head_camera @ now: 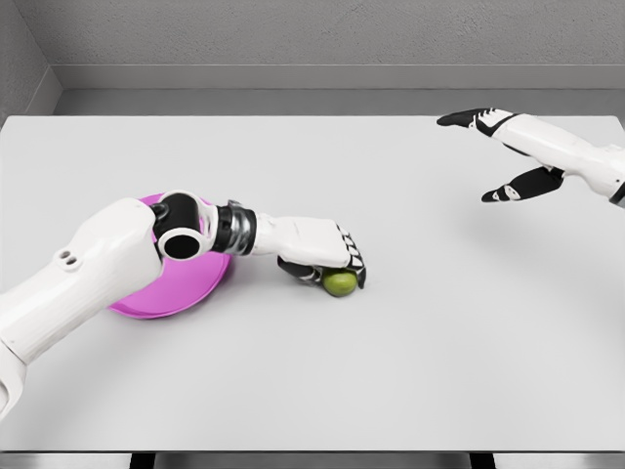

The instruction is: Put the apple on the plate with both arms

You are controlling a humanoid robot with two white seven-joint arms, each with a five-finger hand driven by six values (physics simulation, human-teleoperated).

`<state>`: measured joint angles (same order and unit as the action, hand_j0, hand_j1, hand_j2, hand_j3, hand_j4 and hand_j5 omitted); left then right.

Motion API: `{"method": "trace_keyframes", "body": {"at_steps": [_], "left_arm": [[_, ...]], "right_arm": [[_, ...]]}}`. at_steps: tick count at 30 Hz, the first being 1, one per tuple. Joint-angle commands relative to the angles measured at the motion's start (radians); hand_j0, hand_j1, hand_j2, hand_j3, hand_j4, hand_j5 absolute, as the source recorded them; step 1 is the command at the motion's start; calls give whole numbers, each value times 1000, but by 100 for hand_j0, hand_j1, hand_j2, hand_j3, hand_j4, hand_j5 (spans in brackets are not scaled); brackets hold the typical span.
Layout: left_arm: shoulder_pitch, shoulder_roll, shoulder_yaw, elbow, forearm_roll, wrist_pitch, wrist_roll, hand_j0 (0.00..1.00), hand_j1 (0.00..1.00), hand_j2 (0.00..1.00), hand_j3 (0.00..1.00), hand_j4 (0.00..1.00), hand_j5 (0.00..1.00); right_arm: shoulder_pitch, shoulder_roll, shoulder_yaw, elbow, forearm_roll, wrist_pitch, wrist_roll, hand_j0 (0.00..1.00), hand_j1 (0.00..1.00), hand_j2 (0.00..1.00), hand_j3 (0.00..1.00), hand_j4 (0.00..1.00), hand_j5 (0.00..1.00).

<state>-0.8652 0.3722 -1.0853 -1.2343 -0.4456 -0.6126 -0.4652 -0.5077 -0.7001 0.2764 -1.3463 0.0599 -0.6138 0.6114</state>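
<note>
A small green apple point(340, 283) lies on the white table, just right of centre-left. My left hand point(327, 262) covers it from above, fingers curled down around it. The magenta plate point(176, 293) sits to the left of the apple, mostly hidden under my left forearm and elbow. My right hand point(493, 156) hovers far off at the upper right, fingers spread wide and holding nothing.
The white table point(410, 371) stretches wide around the apple; its front edge runs along the bottom of the view. A grey wall rises behind the far edge.
</note>
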Motion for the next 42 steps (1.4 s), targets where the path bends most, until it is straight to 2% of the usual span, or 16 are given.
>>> {"method": "trace_keyframes", "body": {"at_steps": [1,7,9,12,14,15,20,22,24,26,28,36,37,38,40,42], "left_arm": [[0,2,1,-1,5,2,0,51,51,51,51,51,51],[-8,28,4,-2,15,2,7,47,47,47,47,47,47],[-11,65,7,-1,56,2,8,45,45,45,45,45,45],[-52,163,18,-5,185,2,10,44,44,44,44,44,44],[-54,232,70,-5,202,2,10,44,44,44,44,44,44],[-55,306,94,-5,223,2,10,45,45,45,45,45,45],[-34,501,94,-2,222,2,5,48,48,48,48,48,48],[-18,510,88,-2,219,2,0,49,49,49,49,49,49],[-14,511,88,-4,219,2,-1,58,58,58,58,58,58],[-14,511,88,-2,222,2,0,83,83,83,83,83,83],[-14,511,91,4,223,2,2,100,100,100,100,100,100],[-18,524,104,15,248,2,10,100,100,100,100,100,100],[-14,531,105,51,292,2,10,100,100,100,100,100,100],[-26,516,129,199,354,2,10,100,100,100,100,100,100],[-25,472,266,369,354,2,8,100,100,100,100,100,100],[-28,467,271,429,357,2,7,100,100,100,100,100,100]], "right_arm": [[0,-1,0,-1,-8,3,0,100,100,100,100,100,100],[0,1,0,-1,-8,3,0,100,100,100,100,100,100],[0,8,0,-1,-8,3,0,100,100,100,100,100,100],[0,8,0,-1,-8,3,0,100,100,100,100,100,100],[0,10,0,1,-8,3,0,100,100,100,100,100,100],[0,10,0,-1,-8,3,0,100,100,100,100,100,100],[2,8,0,-1,-8,3,0,100,100,100,100,100,100],[0,8,0,1,-8,3,0,100,100,100,100,100,100],[0,10,0,1,-8,3,0,100,100,100,100,100,100],[0,14,0,1,-8,3,0,100,100,100,100,100,100],[0,14,0,1,-8,3,0,100,100,100,100,100,100],[2,14,0,1,-8,3,0,100,100,100,100,100,100],[2,14,0,1,-8,3,0,100,100,100,100,100,100],[2,14,0,1,-8,3,0,100,100,100,100,100,100],[2,14,0,1,-8,3,0,100,100,100,100,100,100],[2,14,-2,1,-8,3,0,100,100,100,100,100,100]]}}
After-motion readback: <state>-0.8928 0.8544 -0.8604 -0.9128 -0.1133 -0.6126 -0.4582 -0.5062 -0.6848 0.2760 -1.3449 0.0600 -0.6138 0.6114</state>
